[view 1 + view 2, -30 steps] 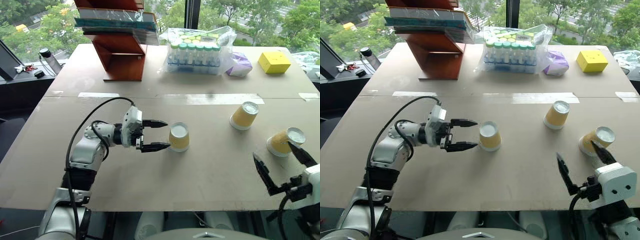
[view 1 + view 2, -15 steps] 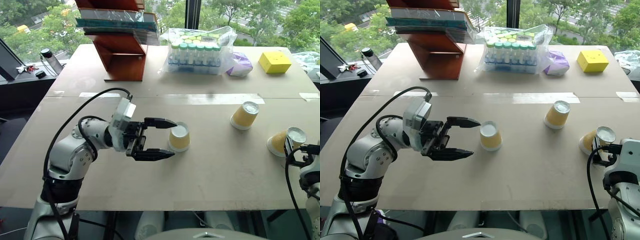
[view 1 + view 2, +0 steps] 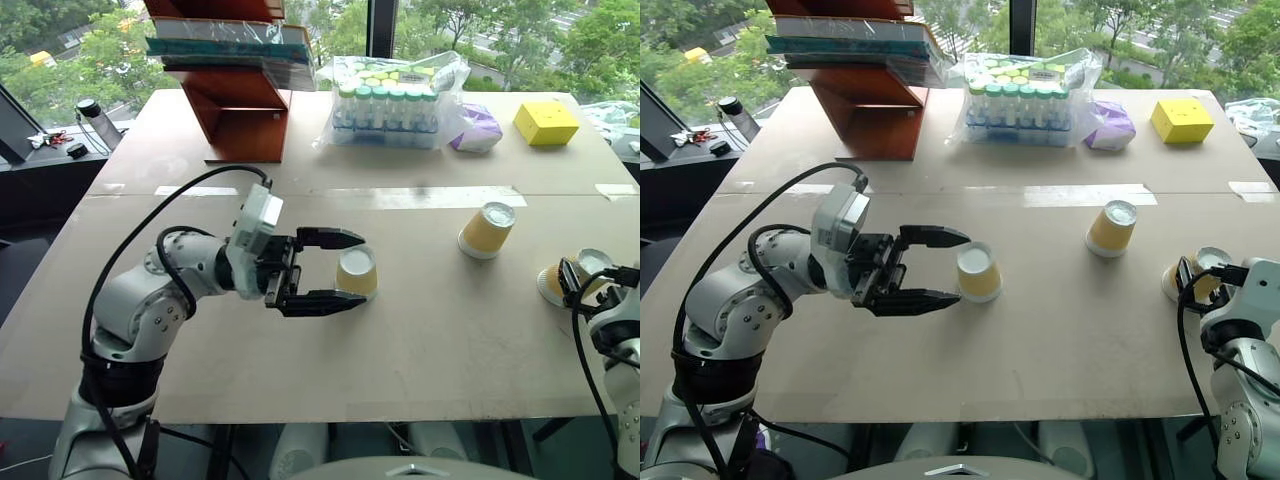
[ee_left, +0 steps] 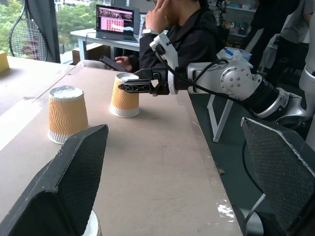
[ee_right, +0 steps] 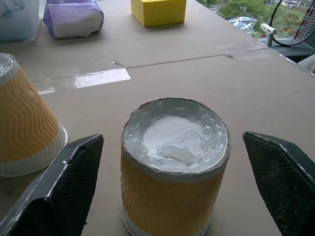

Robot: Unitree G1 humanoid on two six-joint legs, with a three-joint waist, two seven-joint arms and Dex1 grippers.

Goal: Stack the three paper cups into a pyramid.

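Note:
Three yellow-orange paper cups stand upside down and apart on the table. My left gripper (image 3: pixel 360 270) is open, level and pointing right. Its fingers are well above the leftmost cup (image 3: pixel 357 274), not around it. The second cup (image 3: pixel 487 230) stands free further right. My right gripper (image 3: pixel 594 274) is open around the rightmost cup (image 5: pixel 174 162), one finger (image 5: pixel 64 196) on each side with a gap. In the left wrist view the right gripper (image 4: pixel 140 86) sits at that cup (image 4: pixel 123 96). There is no pyramid.
At the back of the table stand a red-brown wooden rack (image 3: pixel 240 95), a clear bag of green-capped tubes (image 3: pixel 395 100), a purple pouch (image 3: pixel 478 130) and a yellow box (image 3: pixel 547 122). A person (image 4: pixel 187 39) sits at a laptop beyond the table's right end.
My right gripper has swung forward from the near edge to the rightmost cup, and its fingers now flank it. My left gripper has risen and drawn back slightly at the leftmost cup, still open.

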